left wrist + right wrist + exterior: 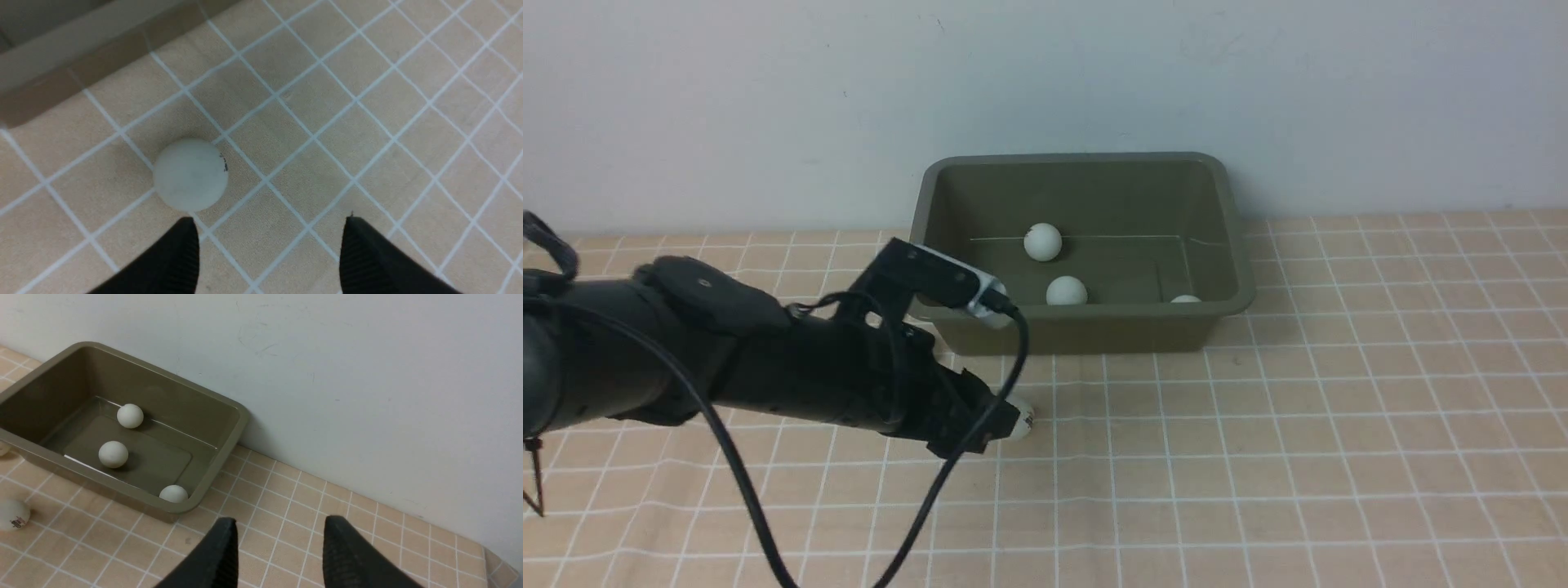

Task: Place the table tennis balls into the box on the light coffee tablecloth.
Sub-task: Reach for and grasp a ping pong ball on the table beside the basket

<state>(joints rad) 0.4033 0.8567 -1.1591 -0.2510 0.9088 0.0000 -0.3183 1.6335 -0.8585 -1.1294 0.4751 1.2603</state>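
Ball pickup on the tablecloth [1258,457], near its back edge, where the box [1086,336] stands against the wall with 3 balls [1067,290] already inside. The left gripper [269,222] hovers low with its jaws spread and nothing between them. The logo ball [190,174] lies on the cloth just ahead of 1 finger [175,257], off the gap's centre line and just in front of the box's front left corner. Closing from this offset would probably let that finger strike the ball's side and send the light, smooth sphere rolling across the cloth or against the box wall. A 5th ball [3,449], barely visible beside the box's outer wall, could be nudged by the same arm, and the hanging cable [1023,351] might sweep the cloth. The right gripper [280,522] hangs apart from the box on its right, jaws apart and empty.
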